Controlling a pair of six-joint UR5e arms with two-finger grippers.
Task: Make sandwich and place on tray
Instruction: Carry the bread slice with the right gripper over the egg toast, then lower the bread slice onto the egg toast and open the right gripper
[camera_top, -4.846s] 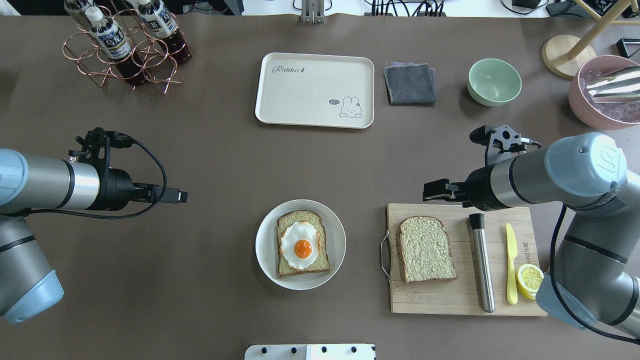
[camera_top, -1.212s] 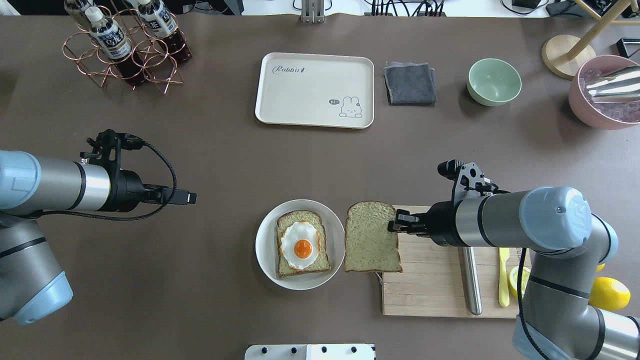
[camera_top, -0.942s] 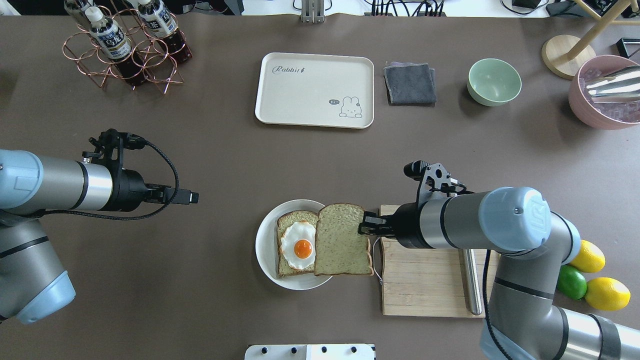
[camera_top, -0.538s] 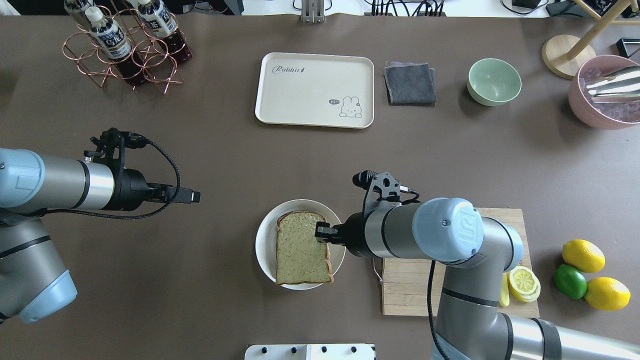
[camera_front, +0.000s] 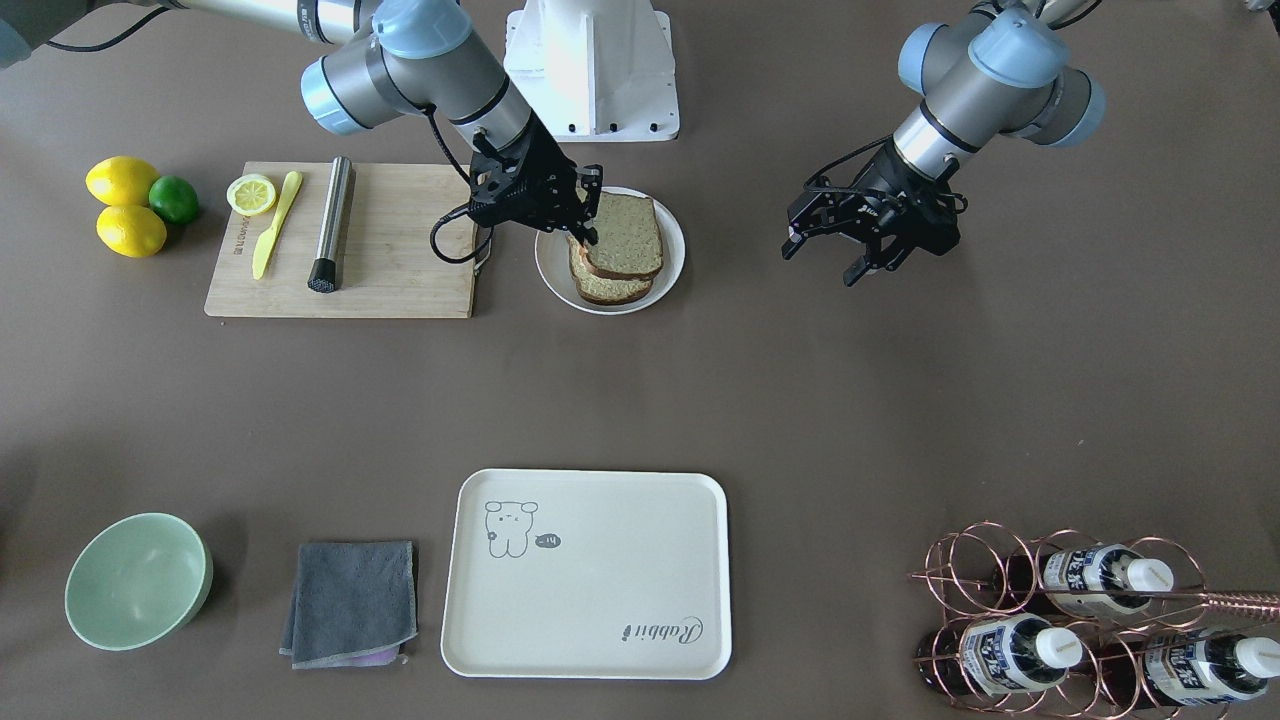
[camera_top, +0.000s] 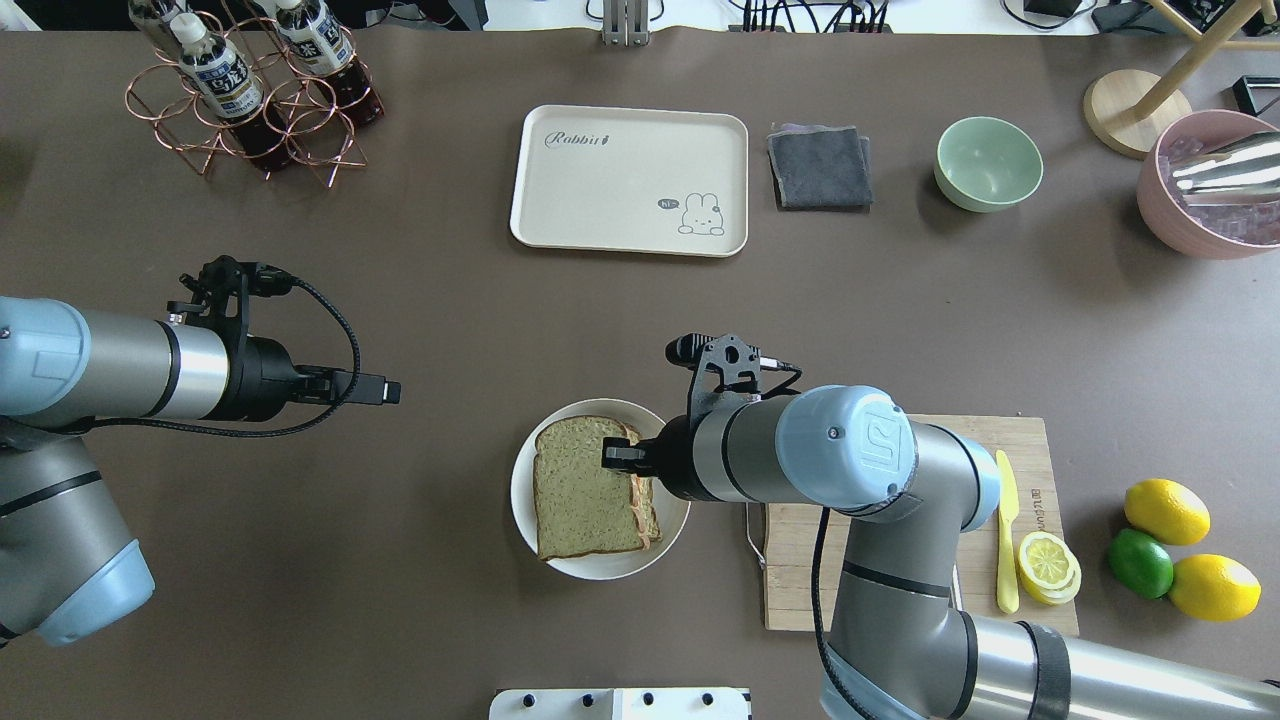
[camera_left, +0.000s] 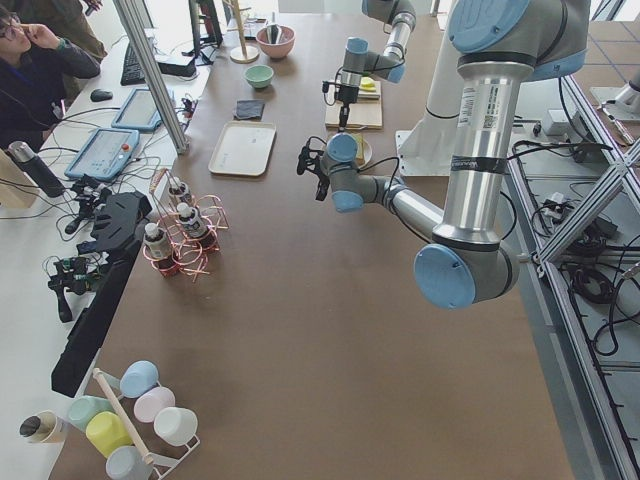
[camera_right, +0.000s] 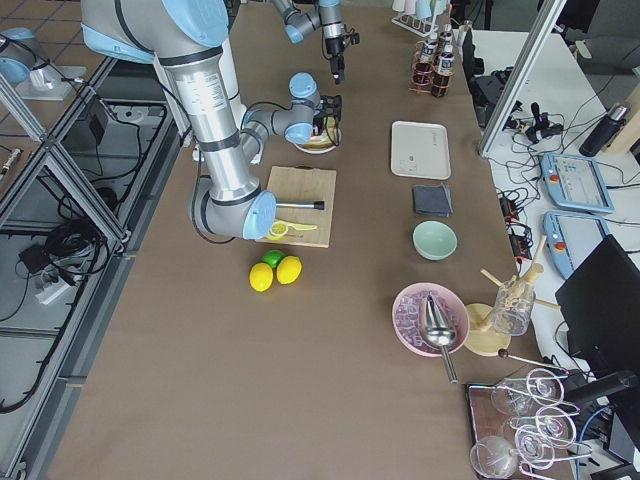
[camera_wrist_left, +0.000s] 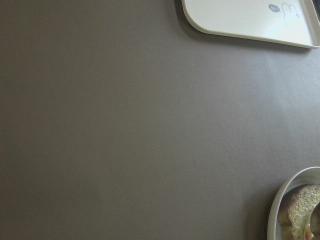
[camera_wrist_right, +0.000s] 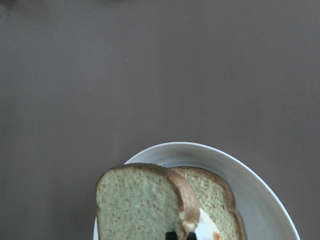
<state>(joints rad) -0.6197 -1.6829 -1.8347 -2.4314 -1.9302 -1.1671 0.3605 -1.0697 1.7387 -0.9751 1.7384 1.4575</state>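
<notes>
The round white plate (camera_top: 525, 520) holds a lower bread slice and the egg, now almost wholly hidden. My right gripper (camera_top: 612, 458) is shut on the right edge of the top bread slice (camera_top: 585, 487), which lies over them, shifted a little left. The front view shows the two slices (camera_front: 620, 235) stacked, with my right gripper (camera_front: 583, 215) at their edge. The right wrist view shows the top slice (camera_wrist_right: 137, 202) over the lower one (camera_wrist_right: 210, 192). My left gripper (camera_top: 385, 392) is open and empty left of the plate, right of it in the front view (camera_front: 850, 255). The cream tray (camera_top: 630, 180) lies empty at the far middle.
A wooden cutting board (camera_top: 900, 560) with a yellow knife (camera_top: 1003, 530) and a cut lemon (camera_top: 1045, 565) lies right of the plate. Lemons and a lime (camera_top: 1165, 540) lie further right. A bottle rack (camera_top: 250, 90), grey cloth (camera_top: 820, 165), green bowl (camera_top: 988, 163) and pink bowl (camera_top: 1210, 185) line the far side.
My right gripper took the bread slice off the cutting board and carried it left over the plate, covering the egg. My left arm has barely moved.
</notes>
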